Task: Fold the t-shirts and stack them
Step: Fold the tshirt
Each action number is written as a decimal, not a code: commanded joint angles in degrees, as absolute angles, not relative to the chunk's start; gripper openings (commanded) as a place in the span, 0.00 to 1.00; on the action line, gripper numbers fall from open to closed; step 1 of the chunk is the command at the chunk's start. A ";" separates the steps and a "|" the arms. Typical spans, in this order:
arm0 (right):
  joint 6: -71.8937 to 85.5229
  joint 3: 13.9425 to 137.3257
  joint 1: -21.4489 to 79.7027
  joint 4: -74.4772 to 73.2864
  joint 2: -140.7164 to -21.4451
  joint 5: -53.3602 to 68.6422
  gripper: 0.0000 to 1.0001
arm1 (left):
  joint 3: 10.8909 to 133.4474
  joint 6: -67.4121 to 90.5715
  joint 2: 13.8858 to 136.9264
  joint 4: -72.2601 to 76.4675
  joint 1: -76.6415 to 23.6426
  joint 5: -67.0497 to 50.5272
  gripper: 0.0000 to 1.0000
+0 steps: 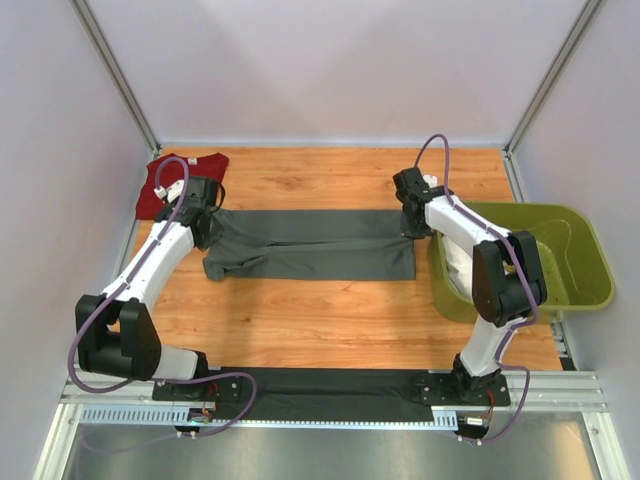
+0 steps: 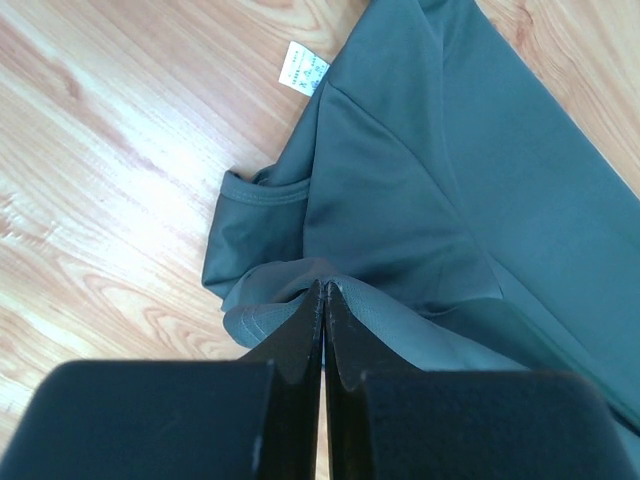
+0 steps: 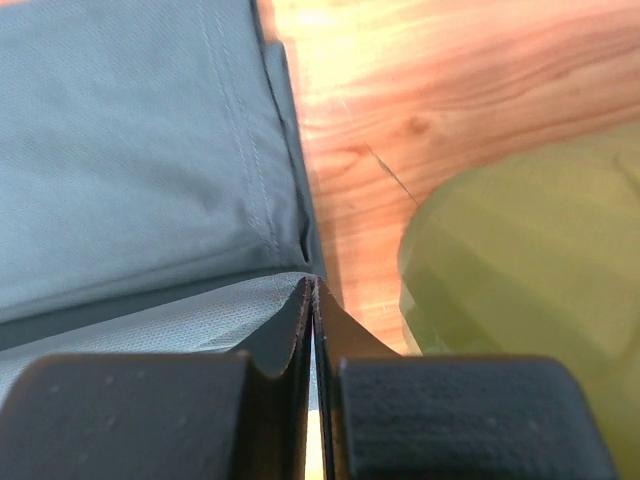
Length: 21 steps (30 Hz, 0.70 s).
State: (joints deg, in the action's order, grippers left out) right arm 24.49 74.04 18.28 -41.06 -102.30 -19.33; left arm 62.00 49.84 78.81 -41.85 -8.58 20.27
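The dark grey t-shirt (image 1: 310, 245) lies stretched sideways across the middle of the table, folded lengthwise into a long band. My left gripper (image 1: 200, 215) is shut on its left end; the left wrist view shows the cloth (image 2: 420, 190) pinched at the tips (image 2: 326, 290), with the white neck label (image 2: 303, 68) beyond. My right gripper (image 1: 412, 222) is shut on the right end; the right wrist view shows the hem (image 3: 150, 150) pinched at the tips (image 3: 311, 285). The dark red t-shirt (image 1: 165, 183) lies folded at the far left corner.
An olive-green plastic basket (image 1: 585, 262) stands at the right edge, close to my right arm, and shows in the right wrist view (image 3: 530, 260). A dark cloth strip (image 1: 330, 392) lies along the near edge between the arm bases. Walls enclose the table.
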 commanded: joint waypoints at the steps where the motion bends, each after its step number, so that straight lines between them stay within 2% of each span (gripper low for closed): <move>1: 23.20 77.43 17.93 -38.50 -103.27 -19.95 0.00 | 64.16 48.34 79.63 -39.46 -8.26 21.53 0.00; 21: 22.68 81.30 17.84 -37.62 -109.25 -19.95 0.00 | 67.15 47.20 85.96 -39.20 -7.91 23.03 0.00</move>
